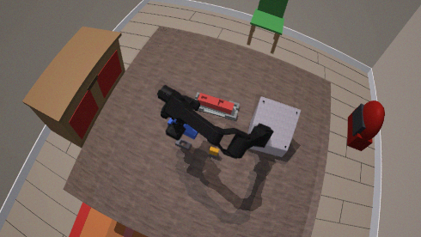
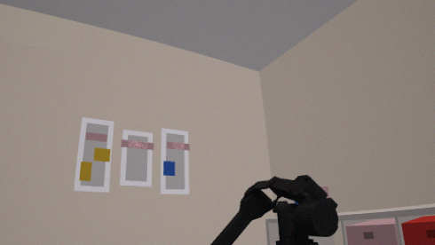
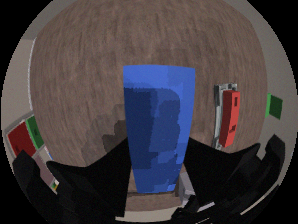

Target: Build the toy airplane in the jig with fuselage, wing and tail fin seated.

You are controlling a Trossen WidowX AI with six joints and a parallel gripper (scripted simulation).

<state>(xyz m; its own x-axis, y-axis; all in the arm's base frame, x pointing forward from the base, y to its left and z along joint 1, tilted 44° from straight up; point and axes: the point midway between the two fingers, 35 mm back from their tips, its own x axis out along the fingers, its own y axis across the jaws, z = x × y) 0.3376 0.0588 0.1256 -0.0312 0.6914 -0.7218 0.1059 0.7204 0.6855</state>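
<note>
The red fuselage [image 1: 212,103] [image 3: 229,119] lies in the grey cradle [image 1: 234,115] [image 3: 218,112] with its dark sockets facing up; both look empty. My gripper [image 1: 175,129] [image 3: 154,139] is shut on the blue wing [image 1: 189,130] [image 3: 160,77], a long flat piece held above the table and to the side of the cradle. The wing's tab is hidden. A small yellow piece [image 1: 214,150] lies on the table on the near side; I cannot tell whether it is the tail fin. The exterior view shows mostly walls and ceiling, not the cradle.
A small grey piece [image 1: 180,145] [image 3: 186,187] lies close to the gripper's near side. A pale box [image 1: 277,118] stands right of the cradle, under the arm's base. A wooden cabinet [image 1: 70,69] stands beyond the table's left edge.
</note>
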